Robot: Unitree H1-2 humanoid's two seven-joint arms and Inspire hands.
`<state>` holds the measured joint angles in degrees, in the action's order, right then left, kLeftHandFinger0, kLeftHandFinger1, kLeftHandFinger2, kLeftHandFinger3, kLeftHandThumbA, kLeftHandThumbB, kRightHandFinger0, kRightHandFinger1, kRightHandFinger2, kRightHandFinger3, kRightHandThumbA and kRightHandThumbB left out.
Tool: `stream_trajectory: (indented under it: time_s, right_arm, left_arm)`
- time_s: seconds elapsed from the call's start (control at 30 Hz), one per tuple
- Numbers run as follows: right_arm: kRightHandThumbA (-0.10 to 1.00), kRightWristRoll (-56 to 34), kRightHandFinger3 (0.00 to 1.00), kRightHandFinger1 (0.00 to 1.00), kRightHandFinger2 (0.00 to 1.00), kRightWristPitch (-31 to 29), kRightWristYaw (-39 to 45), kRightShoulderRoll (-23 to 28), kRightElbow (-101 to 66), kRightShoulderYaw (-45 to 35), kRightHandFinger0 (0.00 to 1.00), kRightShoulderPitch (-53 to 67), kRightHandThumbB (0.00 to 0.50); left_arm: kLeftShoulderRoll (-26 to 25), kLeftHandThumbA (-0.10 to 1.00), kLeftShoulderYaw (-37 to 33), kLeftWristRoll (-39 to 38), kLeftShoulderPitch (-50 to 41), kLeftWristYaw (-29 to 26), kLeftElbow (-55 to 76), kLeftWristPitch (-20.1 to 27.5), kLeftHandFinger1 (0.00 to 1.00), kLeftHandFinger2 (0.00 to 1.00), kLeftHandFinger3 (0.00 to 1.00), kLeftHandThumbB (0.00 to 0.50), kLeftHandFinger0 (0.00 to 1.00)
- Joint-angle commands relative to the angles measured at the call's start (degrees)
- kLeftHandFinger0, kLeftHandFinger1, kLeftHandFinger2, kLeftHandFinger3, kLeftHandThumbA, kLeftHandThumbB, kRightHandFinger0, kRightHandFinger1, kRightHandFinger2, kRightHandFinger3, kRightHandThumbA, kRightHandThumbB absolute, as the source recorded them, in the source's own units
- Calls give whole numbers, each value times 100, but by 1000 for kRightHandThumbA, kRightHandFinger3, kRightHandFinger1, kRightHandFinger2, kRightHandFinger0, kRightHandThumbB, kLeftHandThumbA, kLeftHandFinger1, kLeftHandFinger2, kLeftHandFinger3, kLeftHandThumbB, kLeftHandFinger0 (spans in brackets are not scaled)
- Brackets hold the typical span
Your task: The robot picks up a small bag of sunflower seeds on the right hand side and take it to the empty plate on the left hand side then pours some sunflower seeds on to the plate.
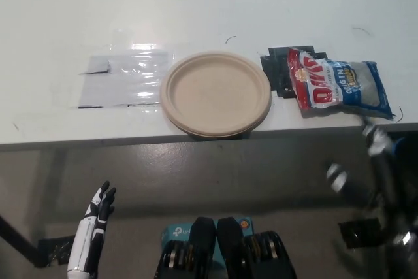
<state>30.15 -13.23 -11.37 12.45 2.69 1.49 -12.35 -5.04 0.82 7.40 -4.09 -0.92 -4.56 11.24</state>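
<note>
Sunflower-seed bag [341, 88] flat on table [52, 24], long axis left-right, at 3 o'clock from empty plate [216, 93]. Right hand [372, 161] blurred below at 6 o'clock, nearer, grip unreadable, seemingly empty. Left hand [98, 217] low, fingers apart.

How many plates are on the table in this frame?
1. A single empty plate sits at the table's near edge, left of the seed bag. None appears hidden.
</note>
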Motion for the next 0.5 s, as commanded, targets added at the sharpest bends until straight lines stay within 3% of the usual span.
stream_trajectory:
  time_s: [0.0,0.13,0.47]
  right_arm:
    - [716,611,1000,1000,1000,674,123,562,32,-165,1000,-862,453]
    - [690,568,1000,1000,1000,874,241,827,528,-60,1000,-1295,446]
    - [762,813,1000,1000,1000,1095,170,1123,1956,391,1000,-2186,455]
  left_arm:
    - [-24,1000,96,100,-37,-229,132,505,1000,1000,1000,15,1000]
    - [-7,1000,119,87,-29,-213,121,530,1000,1000,1000,23,1000]
    - [-5,1000,109,139,-34,-216,79,616,1000,1000,1000,27,1000]
